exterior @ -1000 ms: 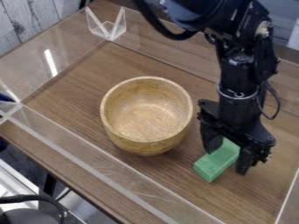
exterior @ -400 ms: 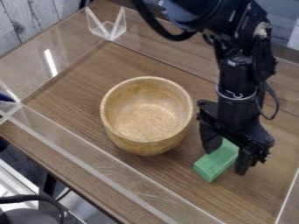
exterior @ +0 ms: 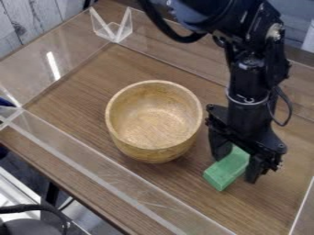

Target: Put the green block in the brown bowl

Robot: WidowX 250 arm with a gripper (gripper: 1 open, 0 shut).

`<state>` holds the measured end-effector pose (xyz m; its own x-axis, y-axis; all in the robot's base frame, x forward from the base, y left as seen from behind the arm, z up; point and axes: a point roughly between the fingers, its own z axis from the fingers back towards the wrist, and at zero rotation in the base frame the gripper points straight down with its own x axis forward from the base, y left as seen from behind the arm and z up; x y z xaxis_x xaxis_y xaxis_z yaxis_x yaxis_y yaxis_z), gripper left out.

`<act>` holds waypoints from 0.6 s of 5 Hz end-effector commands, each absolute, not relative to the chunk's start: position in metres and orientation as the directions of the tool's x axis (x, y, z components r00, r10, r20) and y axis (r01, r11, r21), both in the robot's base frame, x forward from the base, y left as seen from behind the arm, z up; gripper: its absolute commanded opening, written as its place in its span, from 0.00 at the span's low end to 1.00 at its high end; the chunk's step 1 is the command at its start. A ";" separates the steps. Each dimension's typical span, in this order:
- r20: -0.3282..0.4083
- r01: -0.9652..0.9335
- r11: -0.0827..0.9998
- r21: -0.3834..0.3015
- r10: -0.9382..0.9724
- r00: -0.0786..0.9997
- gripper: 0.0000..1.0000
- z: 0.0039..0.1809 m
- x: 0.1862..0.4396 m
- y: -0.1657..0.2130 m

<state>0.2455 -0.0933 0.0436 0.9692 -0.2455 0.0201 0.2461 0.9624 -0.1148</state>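
The green block (exterior: 227, 171) lies on the wooden table just right of the brown bowl (exterior: 153, 119), near the front edge. My black gripper (exterior: 240, 162) points straight down over the block's far end, its jaws open and standing on either side of the block. The block rests on the table, not lifted. The bowl is upright and holds nothing.
Clear acrylic walls (exterior: 50, 64) fence the table on the left, front and back. A small clear stand (exterior: 112, 25) sits at the back left. The black arm (exterior: 252, 55) rises above the gripper at the right.
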 end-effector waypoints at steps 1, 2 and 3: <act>0.062 0.245 0.962 -0.117 -0.239 0.969 0.00 0.052 0.253 -0.095; 0.062 0.244 0.963 -0.118 -0.238 0.969 0.00 0.052 0.253 -0.094; 0.073 0.242 0.964 -0.113 -0.235 0.969 0.00 0.062 0.252 -0.091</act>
<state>0.2433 -0.0914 0.0483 0.9692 -0.2460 0.0140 0.2460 0.9628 -0.1120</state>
